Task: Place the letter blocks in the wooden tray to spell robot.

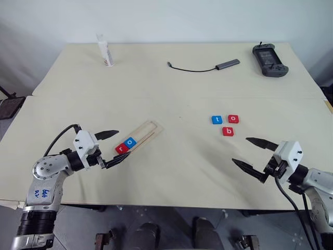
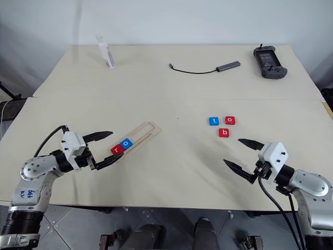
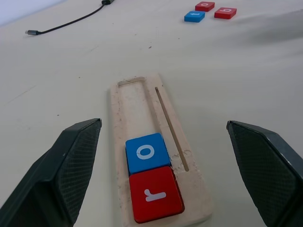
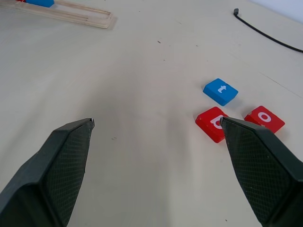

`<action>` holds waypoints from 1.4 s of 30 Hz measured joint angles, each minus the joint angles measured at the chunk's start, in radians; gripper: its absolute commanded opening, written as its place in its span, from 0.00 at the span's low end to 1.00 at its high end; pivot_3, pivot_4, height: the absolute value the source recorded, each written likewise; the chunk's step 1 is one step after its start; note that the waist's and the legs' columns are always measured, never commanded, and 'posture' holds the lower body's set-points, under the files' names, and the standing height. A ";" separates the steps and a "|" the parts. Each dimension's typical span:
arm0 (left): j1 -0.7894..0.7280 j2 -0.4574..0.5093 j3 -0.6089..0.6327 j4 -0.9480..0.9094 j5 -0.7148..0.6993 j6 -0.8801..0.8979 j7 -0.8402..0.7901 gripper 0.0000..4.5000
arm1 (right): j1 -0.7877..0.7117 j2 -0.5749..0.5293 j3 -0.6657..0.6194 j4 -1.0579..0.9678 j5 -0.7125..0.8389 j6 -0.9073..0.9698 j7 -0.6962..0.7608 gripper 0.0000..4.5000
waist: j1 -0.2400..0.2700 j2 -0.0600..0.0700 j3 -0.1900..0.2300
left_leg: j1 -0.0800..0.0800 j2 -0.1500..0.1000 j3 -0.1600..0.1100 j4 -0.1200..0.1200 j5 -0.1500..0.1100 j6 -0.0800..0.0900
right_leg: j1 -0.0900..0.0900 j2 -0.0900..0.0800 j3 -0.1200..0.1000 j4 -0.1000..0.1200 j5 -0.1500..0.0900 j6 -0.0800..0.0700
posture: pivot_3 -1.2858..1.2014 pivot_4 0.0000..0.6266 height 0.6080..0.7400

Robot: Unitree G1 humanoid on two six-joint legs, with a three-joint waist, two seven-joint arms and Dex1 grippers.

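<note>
L gripper point(image 1: 114, 147) fingers were spread wide and held nothing, flanking the near end of the wooden tray point(image 1: 149, 128), apparently after seating a tile there. Red "r" block point(image 1: 122, 148) and blue "o" block point(image 1: 130, 141) lay side by side at that end, filling slots 1 and 2; the rest of the tray was bare. R gripper point(image 1: 249, 154) fingers were likewise released and empty, aimed toward the loose group: red "b" point(image 1: 228, 131) nearest, blue "t" point(image 1: 217, 120) and red "o" point(image 1: 233, 119) beyond it, on the worktop point(image 1: 171, 88) well apart from the tray. Probable next pick: "b".
</note>
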 measured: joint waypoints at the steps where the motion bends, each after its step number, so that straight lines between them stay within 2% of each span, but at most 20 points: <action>1: 0.000 0.000 0.000 0.000 0.000 0.000 0.000 1.00 | 0.000 0.000 0.000 0.000 0.000 0.000 0.000 0.99 | 0.000 0.000 0.000 | 0.000 0.000 0.000 0.000 0.000 0.000 | 0.000 0.000 0.000 0.000 0.000 0.000 | 0.52 0.24 1.00; 6: 0.053 -0.005 0.023 -0.013 -0.012 0.016 0.034 1.00 | -0.039 0.007 0.027 0.005 0.001 0.001 0.014 0.99 | -0.004 0.000 0.000 | 0.000 0.001 0.000 0.000 0.000 0.000 | 0.000 0.000 0.000 0.000 0.000 0.000 | 0.52 0.24 1.00; 14: 0.308 -0.007 0.216 -0.048 -0.053 -0.011 0.105 1.00 | -0.210 0.109 0.193 -0.057 0.057 0.055 0.059 0.99 | -0.025 0.000 0.000 | 0.001 0.004 0.001 0.000 -0.001 -0.002 | 0.000 0.003 0.000 -0.001 0.000 -0.001 | 0.52 0.24 1.00; 17: 0.409 -0.008 0.269 -0.050 -0.086 0.009 0.096 1.00 | -0.262 0.137 0.259 -0.066 0.057 0.054 0.093 0.99 | -0.022 0.000 0.000 | 0.000 0.005 0.001 0.000 -0.002 -0.002 | 0.000 0.005 0.000 -0.001 0.001 -0.003 | 0.52 0.24 1.00; 20: 0.445 -0.016 0.291 -0.040 -0.088 0.005 0.091 1.00 | -0.299 0.146 0.302 -0.065 0.054 0.051 0.119 0.99 | -0.004 -0.001 0.000 | 0.000 0.006 0.000 0.001 -0.002 -0.002 | 0.000 0.006 0.000 -0.002 0.003 -0.005 | 0.52 0.24 1.00; 26: 0.448 -0.023 0.265 -0.089 -0.143 0.089 0.058 1.00 | -0.319 0.127 0.316 -0.064 0.059 0.065 0.159 0.99 | 0.003 -0.002 0.000 | 0.000 0.011 0.001 0.001 -0.004 -0.005 | 0.000 0.012 0.001 -0.002 0.004 -0.007 | 0.52 0.24 1.00; 29: 0.393 -0.022 0.225 -0.118 -0.144 0.119 0.060 1.00 | -0.317 0.111 0.307 -0.067 0.073 0.089 0.166 0.99 | 0.002 -0.002 0.000 | 0.001 0.013 0.001 0.001 -0.004 -0.006 | 0.000 0.014 0.000 -0.003 0.004 -0.008 | 0.52 0.24 1.00; 36: 0.192 -0.031 0.100 -0.060 -0.038 0.122 0.124 1.00 | -0.299 0.100 0.285 -0.088 0.077 0.111 0.150 0.99 | -0.003 -0.002 0.000 | 0.001 0.013 0.003 0.001 -0.004 -0.007 | -0.001 0.014 0.001 -0.001 0.004 -0.008 | 0.52 0.24 1.00; 42: 0.147 -0.031 0.034 0.008 0.010 0.115 0.109 1.00 | -0.297 0.100 0.275 -0.096 0.076 0.113 0.127 0.99 | -0.015 -0.002 0.000 | 0.001 0.013 0.002 0.000 -0.004 -0.007 | -0.001 0.014 0.001 0.000 0.004 -0.008 | 0.52 0.24 1.00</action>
